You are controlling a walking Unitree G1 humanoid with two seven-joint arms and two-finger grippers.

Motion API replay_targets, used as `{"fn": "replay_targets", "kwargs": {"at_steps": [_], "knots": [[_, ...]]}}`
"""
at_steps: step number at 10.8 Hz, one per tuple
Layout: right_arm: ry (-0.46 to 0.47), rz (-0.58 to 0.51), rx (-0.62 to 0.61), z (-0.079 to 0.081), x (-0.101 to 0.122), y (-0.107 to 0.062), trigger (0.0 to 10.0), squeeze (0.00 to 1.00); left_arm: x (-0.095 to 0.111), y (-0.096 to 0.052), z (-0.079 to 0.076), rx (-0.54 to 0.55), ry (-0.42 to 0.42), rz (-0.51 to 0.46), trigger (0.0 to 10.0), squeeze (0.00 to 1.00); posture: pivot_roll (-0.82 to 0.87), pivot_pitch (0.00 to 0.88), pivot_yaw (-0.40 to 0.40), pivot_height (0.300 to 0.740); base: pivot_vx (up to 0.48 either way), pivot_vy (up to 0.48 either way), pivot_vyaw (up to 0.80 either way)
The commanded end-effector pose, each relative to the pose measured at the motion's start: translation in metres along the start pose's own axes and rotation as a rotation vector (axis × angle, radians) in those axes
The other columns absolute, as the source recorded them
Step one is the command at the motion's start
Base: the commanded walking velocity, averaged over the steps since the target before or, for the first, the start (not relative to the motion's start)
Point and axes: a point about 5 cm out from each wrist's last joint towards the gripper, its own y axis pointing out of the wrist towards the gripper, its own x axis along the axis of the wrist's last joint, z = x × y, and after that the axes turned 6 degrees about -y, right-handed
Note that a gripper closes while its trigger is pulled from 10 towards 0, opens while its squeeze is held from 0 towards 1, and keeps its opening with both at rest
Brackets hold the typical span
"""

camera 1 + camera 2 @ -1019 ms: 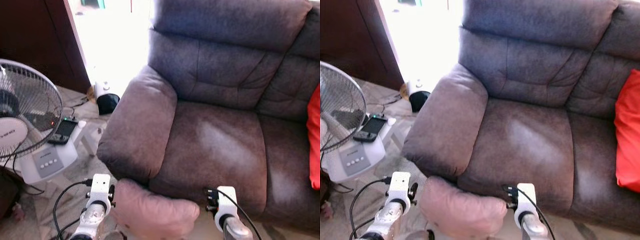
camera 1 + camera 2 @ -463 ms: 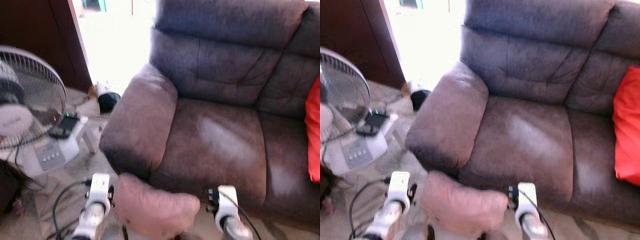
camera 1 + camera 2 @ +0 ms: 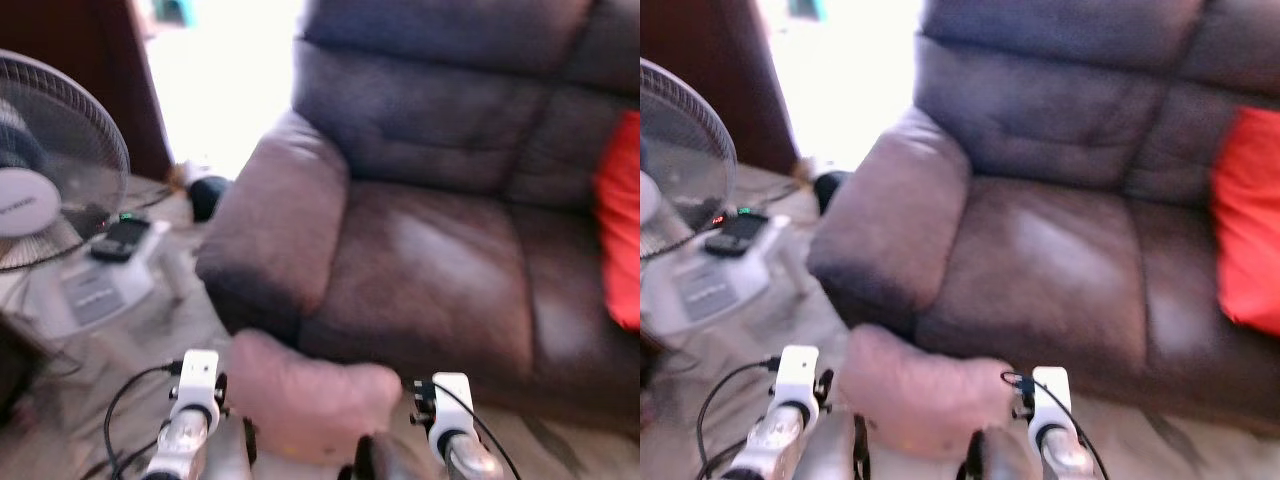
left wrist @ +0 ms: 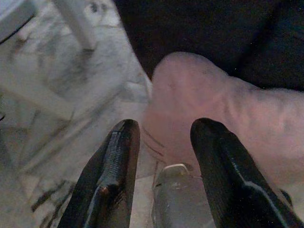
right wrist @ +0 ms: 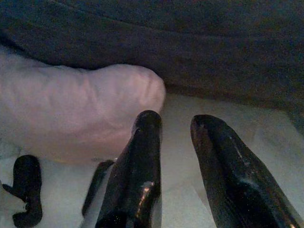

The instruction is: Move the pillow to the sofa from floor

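A pink pillow (image 3: 310,400) lies on the floor in front of the brown sofa (image 3: 430,270), just below the front edge of the seat near the left armrest (image 3: 280,230). It is between my two arms. My left gripper (image 4: 166,126) is open, its fingers lying along the pillow's (image 4: 213,118) left end. My right gripper (image 5: 175,118) is open too, with one finger (image 5: 142,152) near the pillow's (image 5: 80,109) right end. Nothing sits between either pair of fingers.
A red cushion (image 3: 622,230) lies at the sofa's right end. A standing fan (image 3: 50,160) is at the left, with a dark handset (image 3: 120,240) on its white base. Cables trail over the marble floor (image 3: 110,360) by my left arm.
The view has shifted and blurred, so the camera moved. The pillow stays between my arms and still sits on the floor against the sofa front.
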Motion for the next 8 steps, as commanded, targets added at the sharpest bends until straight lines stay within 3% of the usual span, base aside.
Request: {"fn": "replay_targets", "kwargs": {"at_steps": [1, 8], "knots": [[0.013, 0.004, -0.012, -0.0035, -0.0026, -0.001, 10.0, 0.0, -0.0034, -0.0006, -0.0015, 0.001, -0.004, 0.023, 10.0, 0.0, 0.08, 0.101, -0.088, 0.645, 0.0, 0.0, 0.0], [0.02, 0.004, -0.011, -0.0051, -0.0006, -0.0002, 10.0, 0.0, -0.0019, 0.0, -0.0003, 0.008, -0.006, 0.018, 10.0, 0.0, 0.08, 0.111, -0.089, 0.628, 0.0, 0.0, 0.0]]}}
